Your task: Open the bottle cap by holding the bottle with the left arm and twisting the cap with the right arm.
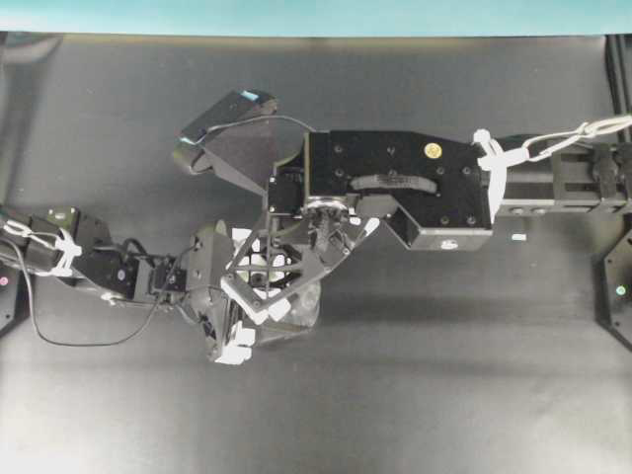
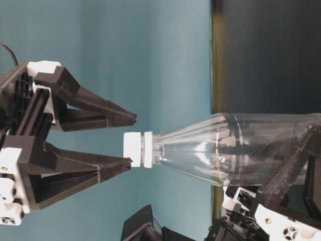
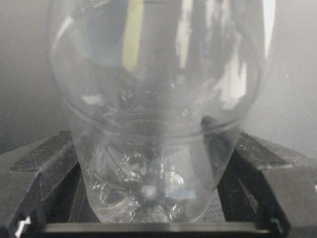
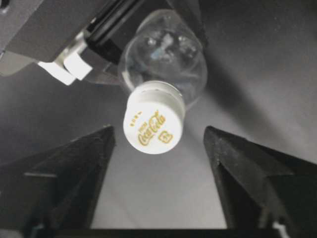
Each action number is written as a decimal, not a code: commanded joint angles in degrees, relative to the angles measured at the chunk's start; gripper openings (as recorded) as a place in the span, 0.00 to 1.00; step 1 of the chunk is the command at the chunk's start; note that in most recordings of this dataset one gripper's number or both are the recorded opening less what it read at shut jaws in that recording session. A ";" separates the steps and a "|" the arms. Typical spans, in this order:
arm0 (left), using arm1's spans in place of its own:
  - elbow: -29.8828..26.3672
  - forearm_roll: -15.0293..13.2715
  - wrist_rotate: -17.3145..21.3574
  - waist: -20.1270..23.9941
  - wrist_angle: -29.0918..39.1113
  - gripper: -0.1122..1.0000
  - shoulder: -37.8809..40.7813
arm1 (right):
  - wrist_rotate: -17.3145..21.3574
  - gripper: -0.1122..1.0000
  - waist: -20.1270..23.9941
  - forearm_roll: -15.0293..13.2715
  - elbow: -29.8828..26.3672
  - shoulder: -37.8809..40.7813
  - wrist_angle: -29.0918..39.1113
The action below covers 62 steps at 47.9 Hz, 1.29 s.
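Overhead, sideways table-level and two close wrist views share the bottle

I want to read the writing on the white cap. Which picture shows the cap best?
The right wrist view: the cap faces the camera, gold writing clear, between the open right gripper. The table-level view shows its side. The overhead and left wrist views don't show it.

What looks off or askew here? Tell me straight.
Nothing damaged or spilled. The bottle is held in the left gripper, white cap still on. The right gripper straddles the cap with jaws apart, the cap nearer one finger than the other.
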 commanded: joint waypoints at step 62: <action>-0.09 0.18 -0.18 -0.44 0.09 0.83 -0.09 | -82.09 0.43 3.16 -0.35 6.68 -2.55 -4.57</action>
